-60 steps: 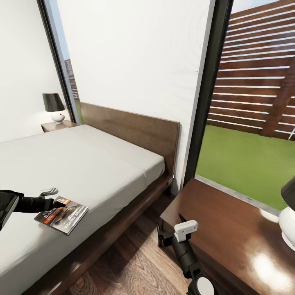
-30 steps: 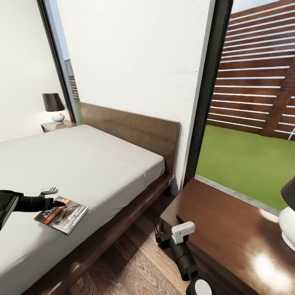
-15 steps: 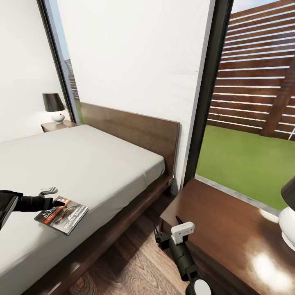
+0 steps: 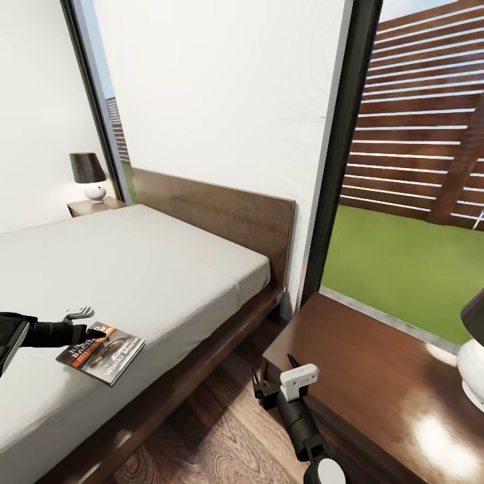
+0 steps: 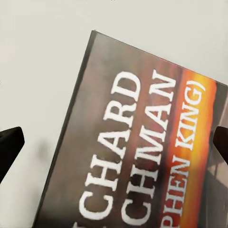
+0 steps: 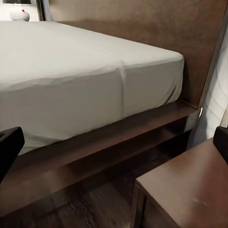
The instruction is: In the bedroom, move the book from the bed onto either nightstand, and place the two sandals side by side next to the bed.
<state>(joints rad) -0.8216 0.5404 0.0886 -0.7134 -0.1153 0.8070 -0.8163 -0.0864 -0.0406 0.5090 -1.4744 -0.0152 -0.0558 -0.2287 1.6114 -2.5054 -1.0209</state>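
The book (image 4: pixel 101 353), dark with an orange band and white lettering, lies flat near the front edge of the bed's (image 4: pixel 154 269) grey mattress. My left gripper (image 4: pixel 96 332) hovers over the book's far corner. In the left wrist view the book's cover (image 5: pixel 142 156) is very close, with the gripper (image 5: pixel 114 142) open and one dark fingertip (image 5: pixel 9 147) at each side. My right gripper (image 4: pixel 274 376) hangs open over the floor between the bed and the near nightstand (image 4: pixel 376 383). The sandals are out of view.
A white lamp base (image 4: pixel 474 366) stands on the near nightstand's right side. A second nightstand (image 4: pixel 91 206) with a dark-shaded lamp (image 4: pixel 89 175) is beyond the bed. A tall window (image 4: pixel 417 202) shows grass and a slatted fence. A strip of wood floor (image 4: pixel 222 430) runs between bed and nightstand.
My right gripper has drifted slightly left and lower beside the near nightstand. The left arm and the book have not moved.
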